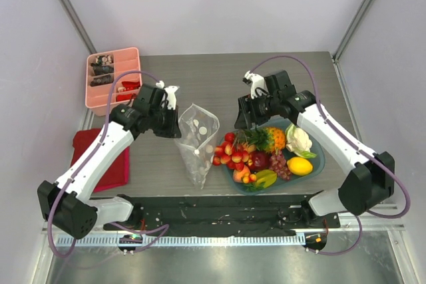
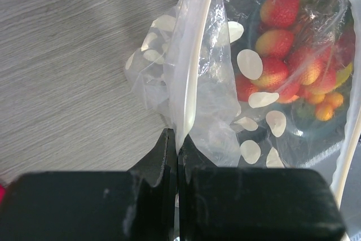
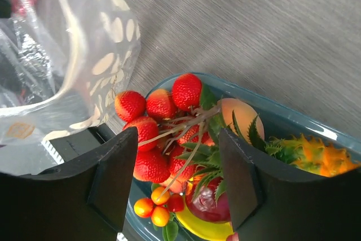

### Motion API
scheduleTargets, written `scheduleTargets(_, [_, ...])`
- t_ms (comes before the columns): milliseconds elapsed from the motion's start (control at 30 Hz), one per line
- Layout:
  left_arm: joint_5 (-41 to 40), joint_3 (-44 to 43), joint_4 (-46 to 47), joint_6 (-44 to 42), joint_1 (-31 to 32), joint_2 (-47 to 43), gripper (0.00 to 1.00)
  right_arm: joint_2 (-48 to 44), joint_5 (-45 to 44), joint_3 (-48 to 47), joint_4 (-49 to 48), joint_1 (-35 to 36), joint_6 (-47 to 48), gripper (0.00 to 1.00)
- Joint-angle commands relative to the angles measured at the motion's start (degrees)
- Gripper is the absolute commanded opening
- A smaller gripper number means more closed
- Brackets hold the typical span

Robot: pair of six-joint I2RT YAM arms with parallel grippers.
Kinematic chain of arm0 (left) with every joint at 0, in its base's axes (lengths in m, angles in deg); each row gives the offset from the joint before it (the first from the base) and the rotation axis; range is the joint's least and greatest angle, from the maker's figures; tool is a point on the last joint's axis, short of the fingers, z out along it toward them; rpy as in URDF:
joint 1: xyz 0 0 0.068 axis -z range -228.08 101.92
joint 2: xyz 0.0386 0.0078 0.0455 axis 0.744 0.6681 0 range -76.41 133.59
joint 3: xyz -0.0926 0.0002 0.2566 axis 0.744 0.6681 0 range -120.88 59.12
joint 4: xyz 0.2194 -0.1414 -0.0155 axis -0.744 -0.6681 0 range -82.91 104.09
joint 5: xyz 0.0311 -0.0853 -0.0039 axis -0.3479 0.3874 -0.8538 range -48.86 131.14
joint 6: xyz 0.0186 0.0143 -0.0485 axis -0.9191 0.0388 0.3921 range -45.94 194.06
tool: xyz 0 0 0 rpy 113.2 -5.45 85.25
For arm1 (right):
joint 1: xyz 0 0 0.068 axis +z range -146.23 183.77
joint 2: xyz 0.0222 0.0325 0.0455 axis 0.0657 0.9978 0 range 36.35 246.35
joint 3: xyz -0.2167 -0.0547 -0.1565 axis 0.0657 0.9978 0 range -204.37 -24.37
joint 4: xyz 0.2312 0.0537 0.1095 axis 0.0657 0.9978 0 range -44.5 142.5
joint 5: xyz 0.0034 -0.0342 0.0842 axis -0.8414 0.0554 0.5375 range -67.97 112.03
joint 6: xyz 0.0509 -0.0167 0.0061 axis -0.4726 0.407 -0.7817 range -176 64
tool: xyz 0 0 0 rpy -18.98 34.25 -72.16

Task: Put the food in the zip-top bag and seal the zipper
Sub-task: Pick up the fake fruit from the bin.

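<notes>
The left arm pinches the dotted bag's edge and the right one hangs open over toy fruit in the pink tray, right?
Not quite: the toy fruit lies on the oval teal plate, as the top view shows. The left end effector does pinch the dotted bag; the right end effector hangs open over the fruit.
</notes>
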Motion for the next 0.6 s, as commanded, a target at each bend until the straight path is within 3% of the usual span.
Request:
scheduleTargets(0, [-1.4,0.4,2.2,-0.1,0.2,-2.1,0.0,2.4,3.6,0.4,-2.9,-1.1,-2.5,0.63])
scheduleTargets(267, [-1.2,0.0,2.2,-0.2,0.1,-1.7,0.0,6.8,7.8,-0.2,-5.3,-1.0,-5.1,0.55])
scheduleTargets(567, [-1.4,0.0,2.0,-0.3,0.2,-2.0,0.0,8.6,6.3,-0.1,-5.7,-1.1,-6.1,0.57])
